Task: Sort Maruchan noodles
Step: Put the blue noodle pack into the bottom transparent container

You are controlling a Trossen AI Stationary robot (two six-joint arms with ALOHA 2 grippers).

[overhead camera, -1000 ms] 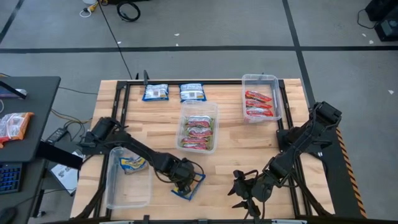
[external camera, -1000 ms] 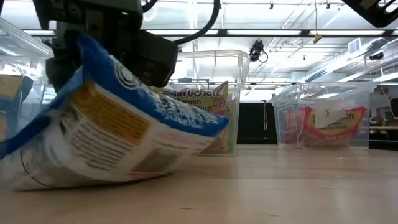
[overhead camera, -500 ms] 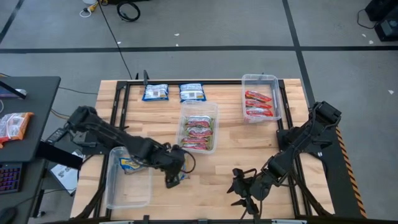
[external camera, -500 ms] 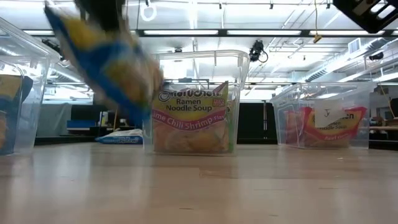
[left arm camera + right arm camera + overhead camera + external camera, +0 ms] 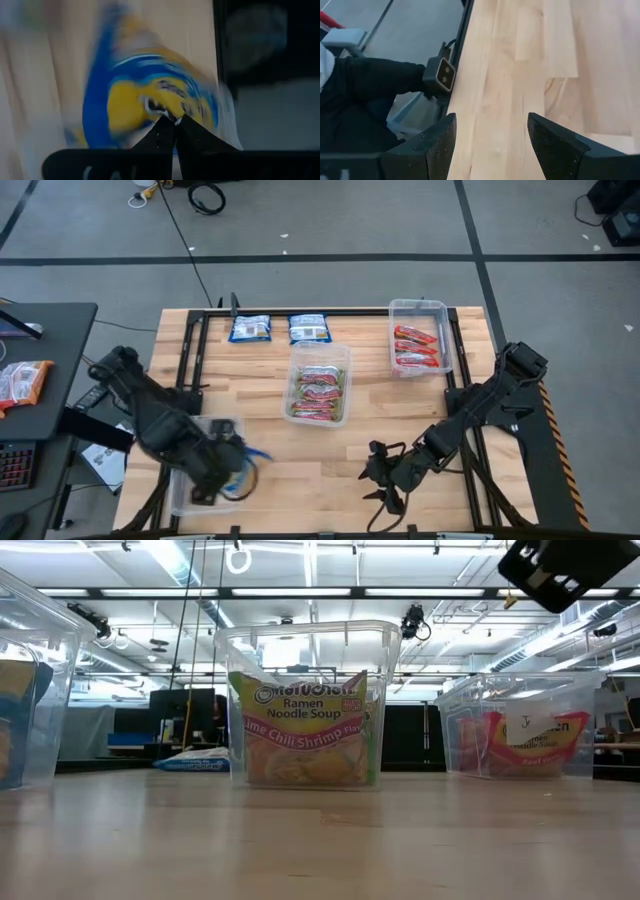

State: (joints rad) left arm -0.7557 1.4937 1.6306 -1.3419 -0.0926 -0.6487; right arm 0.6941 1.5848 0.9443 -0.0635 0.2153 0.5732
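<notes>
My left gripper point(image 5: 222, 473) hangs over the clear tub point(image 5: 180, 492) at the table's near left, shut on a blue-and-yellow Maruchan noodle packet point(image 5: 246, 459). The packet point(image 5: 145, 95) fills the left wrist view, blurred. Two more blue packets point(image 5: 250, 328) point(image 5: 310, 328) lie flat at the far edge. Silvery green-pink packets fill the middle tub point(image 5: 320, 352). Red packets lie in the far right tub point(image 5: 418, 308). My right gripper point(image 5: 375, 480) stands open above bare table near the front edge. My left gripper pinches the blue-and-yellow packet point(image 5: 167, 111) between its two fingertips, coming from above and pointing steeply down. Blur hides which part of the packet they are on. The packet is lifted clear and sticks out from the gripper toward the table's right, over the tub's rim.
Bare wooden table point(image 5: 400, 420) lies between the tubs and in front of the middle tub point(image 5: 310, 705). Black frame rails point(image 5: 190, 350) run along the table's sides. A dark desk point(image 5: 40, 380) with a packet stands left of the table.
My left gripper has lifted the blue-and-yellow packet off the table in front of the middle tub. It carried the packet up and toward the table's left edge, over the near-left tub, rolling as it went. The packet has left the low view.
</notes>
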